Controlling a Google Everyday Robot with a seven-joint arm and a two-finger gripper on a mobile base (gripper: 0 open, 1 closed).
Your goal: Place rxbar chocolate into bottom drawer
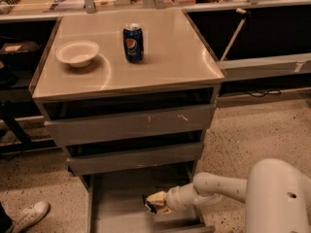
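The bottom drawer (pixel 116 203) of the grey cabinet is pulled out, and its flat grey floor shows. My gripper (pixel 151 203) reaches in from the right, low over the right part of the drawer floor. A small dark bar with a pale edge, the rxbar chocolate (pixel 148 205), sits at the fingertips, and the gripper looks shut on it. Whether the bar touches the drawer floor cannot be told.
On the cabinet top stand a blue Pepsi can (pixel 132 42) and a white bowl (pixel 77 52). Two upper drawers (pixel 131 123) are slightly open. My white arm (pixel 272 193) fills the lower right. A person's shoe (pixel 29 215) is at the lower left on the floor.
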